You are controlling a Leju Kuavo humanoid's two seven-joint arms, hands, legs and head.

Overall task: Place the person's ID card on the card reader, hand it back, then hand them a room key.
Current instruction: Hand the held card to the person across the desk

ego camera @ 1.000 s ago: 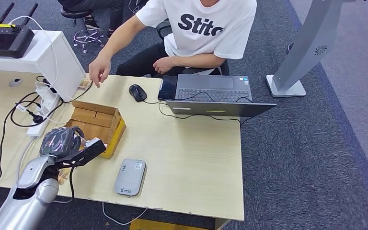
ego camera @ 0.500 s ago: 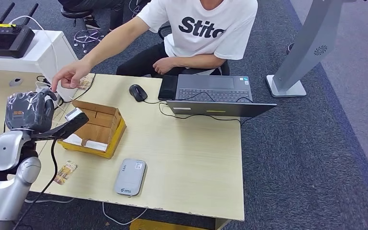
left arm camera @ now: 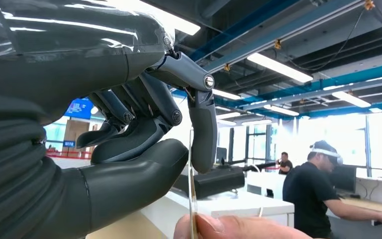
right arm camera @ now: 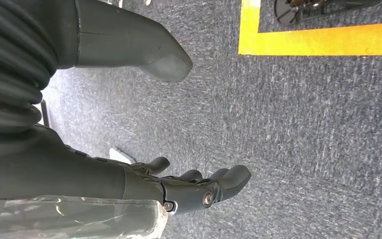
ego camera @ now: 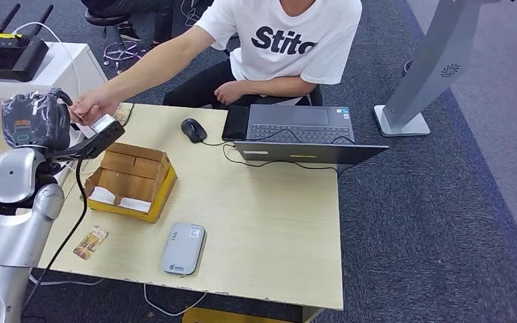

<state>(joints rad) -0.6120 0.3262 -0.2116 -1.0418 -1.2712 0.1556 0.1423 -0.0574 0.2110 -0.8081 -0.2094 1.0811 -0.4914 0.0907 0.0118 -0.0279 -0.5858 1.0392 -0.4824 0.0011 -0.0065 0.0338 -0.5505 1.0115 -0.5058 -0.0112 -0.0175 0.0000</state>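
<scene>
Left hand [ego camera: 35, 121] raised upper left of frame, meeting person's hand [ego camera: 94, 106]. Card [left arm camera: 192, 189] edge-on between thumb and finger, not yet clamped, person's fingers [left arm camera: 229, 228] holding it. Pinch firmly before pulling away. Right hand [right arm camera: 179, 186] loose, empty. Card reader [ego camera: 183, 248] lower centre on bench [ego camera: 269, 222].

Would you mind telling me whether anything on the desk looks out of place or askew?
A small printed packet lies loose near the desk's front edge, left of the grey card reader. The cardboard box sits skewed.

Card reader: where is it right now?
In the head view the card reader lies flat near the table's front edge, left of centre, just right of the cardboard box.
</scene>
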